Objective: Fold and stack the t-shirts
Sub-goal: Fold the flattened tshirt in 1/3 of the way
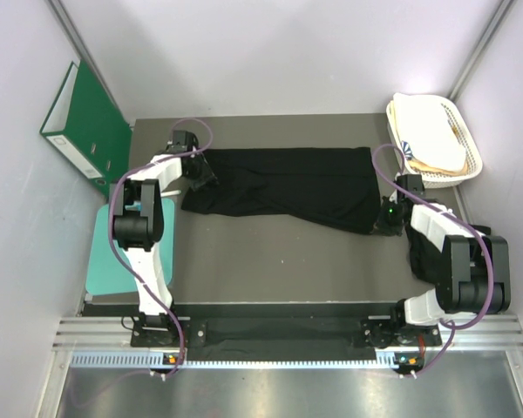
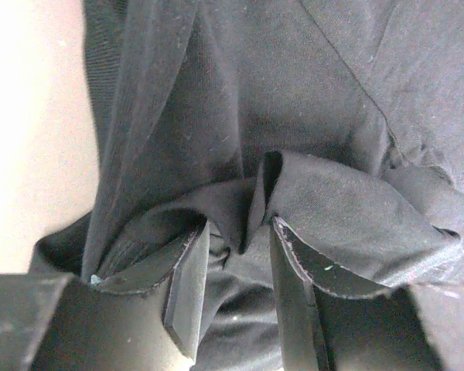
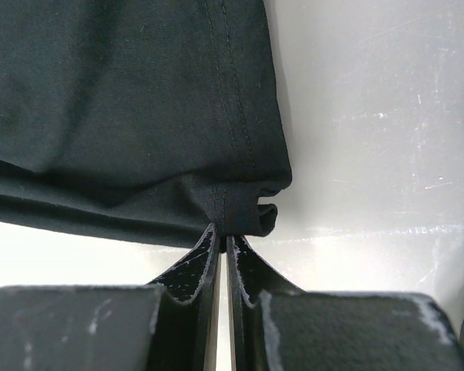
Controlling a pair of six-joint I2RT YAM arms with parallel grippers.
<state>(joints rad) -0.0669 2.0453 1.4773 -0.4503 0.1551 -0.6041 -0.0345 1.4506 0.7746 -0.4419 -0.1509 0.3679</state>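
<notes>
Shirt [image 1: 283, 187]: one black tee lies as a long band across the far half of the table [image 1: 270, 261]. Its left end is by my left arm, and its right end sags nearer to me by the right arm.
Right gripper [image 3: 220, 232]: the jaws are pressed together on the hem [image 3: 230, 154] corner at the shirt's near right end. I pin that corner so the band keeps its line.
Left gripper [image 2: 236, 239]: the jaws are apart over the bunched left end. A loose fold stands between the fingers, but I see nothing pinched.
Why the left is so: that end is rumpled in several layers, so I judge I'm fishing for a cleaner hold.
Stage: early, I'd say. The lengthwise fold looks made, the cross folds are not yet done, and no stack has begun.
Next need: close on one clean edge rather than the whole bunch, then lift both ends level.
Risk: catching a lower layer and dragging the fold open.
Off to the side: the basket [image 1: 466, 148] with pale cloth [image 1: 431, 131] sits far right and the mat [image 1: 105, 252] sits left, both apart from the shirt.
</notes>
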